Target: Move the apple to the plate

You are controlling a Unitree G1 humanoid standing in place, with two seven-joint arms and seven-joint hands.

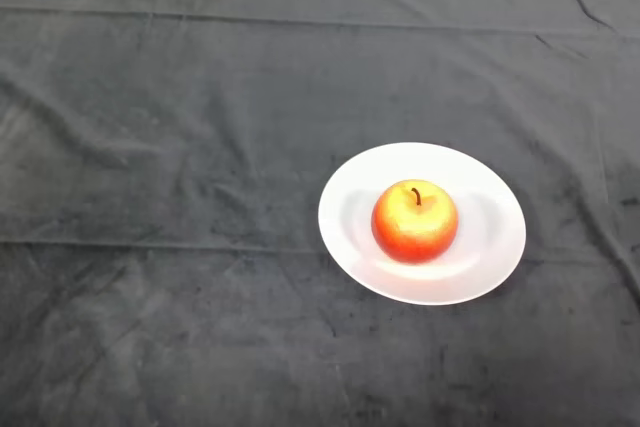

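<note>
A red and yellow apple (414,221) with a dark stem stands upright in the middle of a white plate (490,202). The plate lies on the dark cloth, right of the view's centre.
The dark cloth (180,177) covers the whole table, with creases running across it. A pale strip shows along the far edge at the top right.
</note>
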